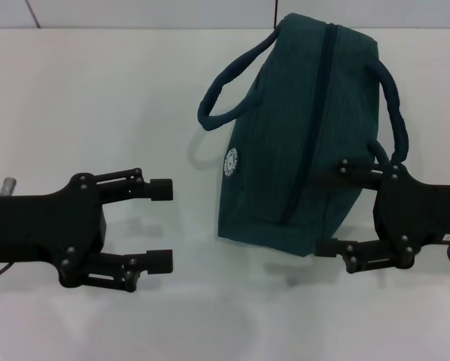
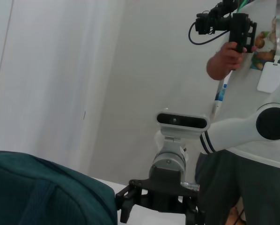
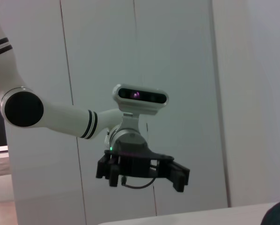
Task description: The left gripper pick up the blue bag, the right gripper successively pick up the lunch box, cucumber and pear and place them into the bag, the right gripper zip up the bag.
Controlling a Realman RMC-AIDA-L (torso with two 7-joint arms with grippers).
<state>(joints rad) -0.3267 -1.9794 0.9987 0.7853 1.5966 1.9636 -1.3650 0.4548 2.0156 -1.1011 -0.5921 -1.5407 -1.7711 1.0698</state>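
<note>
On the white table, toward its right and far side, the blue bag lies with its zip closed along the top and its two loop handles spread to either side. The right gripper sits against the bag's near right corner, its fingers spread apart with the bag's edge between them, though whether they touch the fabric is unclear. The left gripper hovers well apart from the bag, to its left, fingers open and holding nothing.
</note>
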